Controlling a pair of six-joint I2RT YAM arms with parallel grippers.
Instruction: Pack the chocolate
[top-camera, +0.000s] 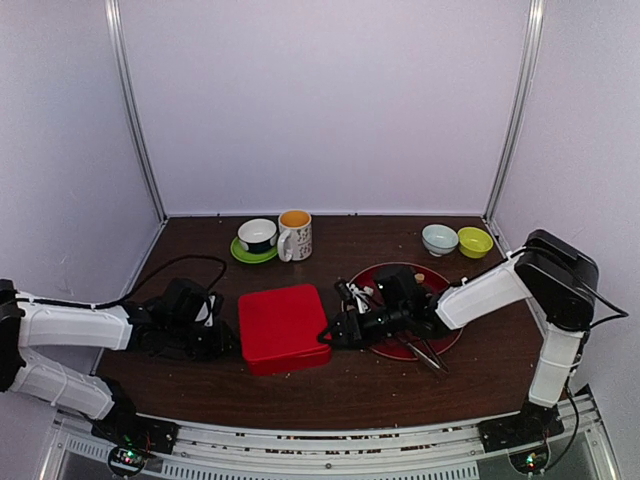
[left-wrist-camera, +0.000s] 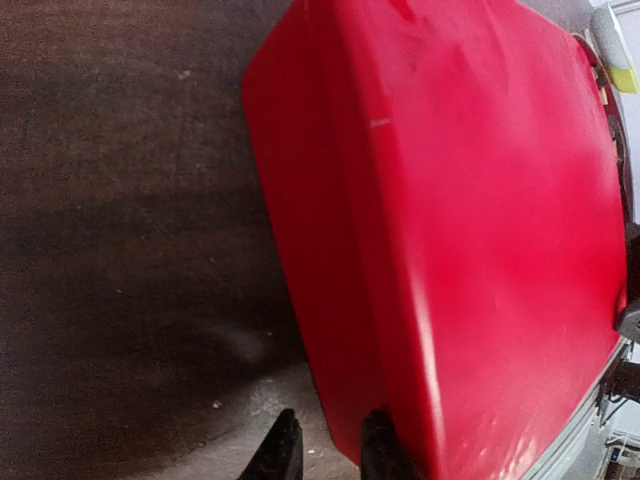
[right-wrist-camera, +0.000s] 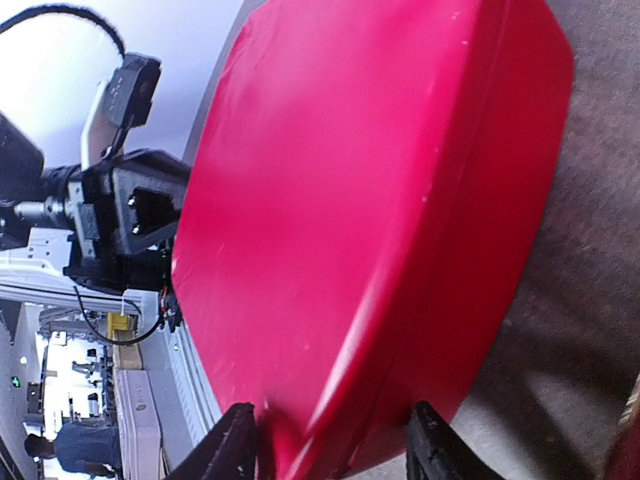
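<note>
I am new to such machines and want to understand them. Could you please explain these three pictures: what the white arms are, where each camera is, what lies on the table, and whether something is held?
These are two robot arms bolted at the table's near edge. The overhead picture looks down from behind them; the other two come from cameras on each wrist. In the middle lies a closed red box. The left gripper sits at the box's left edge, fingers narrowly apart, one against its side. The right gripper straddles the opposite edge, not clearly clamping. To the right of the box are a red plate and metal tongs; behind are a mug, a cup on a green saucer, and two small bowls.
</note>
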